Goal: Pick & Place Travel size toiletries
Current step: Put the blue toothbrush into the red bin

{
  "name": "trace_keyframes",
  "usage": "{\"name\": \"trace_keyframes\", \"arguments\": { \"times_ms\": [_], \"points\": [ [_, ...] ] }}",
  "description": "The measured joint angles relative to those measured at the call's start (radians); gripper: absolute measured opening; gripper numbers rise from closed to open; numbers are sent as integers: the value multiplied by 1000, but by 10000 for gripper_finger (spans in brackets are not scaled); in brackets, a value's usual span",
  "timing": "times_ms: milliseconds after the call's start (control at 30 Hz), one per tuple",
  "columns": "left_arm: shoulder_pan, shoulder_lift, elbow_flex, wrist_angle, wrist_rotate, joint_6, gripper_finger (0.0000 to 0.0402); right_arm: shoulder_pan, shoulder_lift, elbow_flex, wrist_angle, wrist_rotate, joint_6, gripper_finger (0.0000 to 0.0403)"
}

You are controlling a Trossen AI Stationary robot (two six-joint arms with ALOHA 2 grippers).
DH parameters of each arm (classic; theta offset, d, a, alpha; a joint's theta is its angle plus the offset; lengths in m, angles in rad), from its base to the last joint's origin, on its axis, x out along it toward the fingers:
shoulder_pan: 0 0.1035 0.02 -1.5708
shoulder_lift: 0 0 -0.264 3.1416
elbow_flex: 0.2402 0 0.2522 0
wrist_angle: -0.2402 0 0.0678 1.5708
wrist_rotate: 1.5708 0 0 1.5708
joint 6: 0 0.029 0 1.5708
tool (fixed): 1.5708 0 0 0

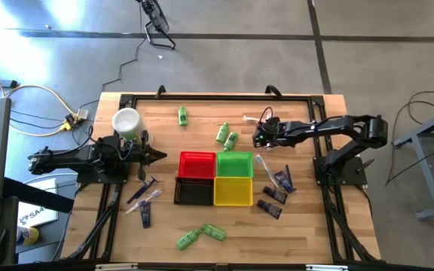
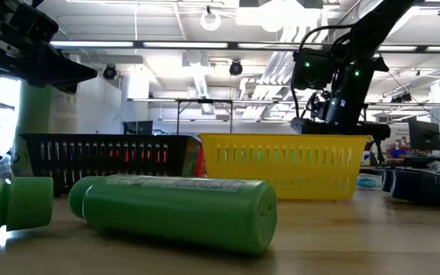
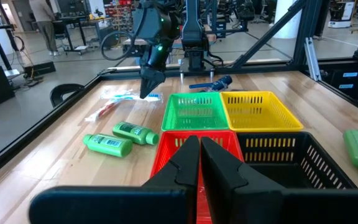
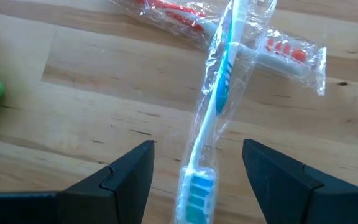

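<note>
A blue-and-white toothbrush [image 4: 219, 93] in clear wrap lies flat on the wood, crossing over a red-and-white wrapped one [image 4: 272, 50]. My right gripper [image 4: 197, 163] slants down over it, open, with one finger on each side of the brush's head end [image 4: 194, 196] and touching nothing. In the high view this is at the table's far middle [image 1: 261, 135]. My left gripper [image 3: 199, 148] is shut and level at the left [image 1: 153, 156], holding nothing. Green mini bottles [image 1: 227, 136] lie just left of the right gripper.
Red [image 1: 197, 164], green [image 1: 234, 164], black [image 1: 194, 191] and yellow [image 1: 233, 190] baskets stand together mid-table. A white cup [image 1: 126, 120] is far left. Purple tubes [image 1: 277, 192] lie right of the baskets, more packets [image 1: 145, 199] lie left, and green bottles [image 1: 200, 235] lie near the front.
</note>
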Motion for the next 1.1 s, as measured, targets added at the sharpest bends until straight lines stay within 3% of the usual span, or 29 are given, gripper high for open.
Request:
{"name": "trace_keyframes", "arguments": {
  "times_ms": [200,1100],
  "points": [
    [0,0,0,0,0,0,12,0,0,-70,116,-11,2,238],
    [0,0,0,0,0,0,12,0,0,-72,21,-7,50,238]
  ]
}}
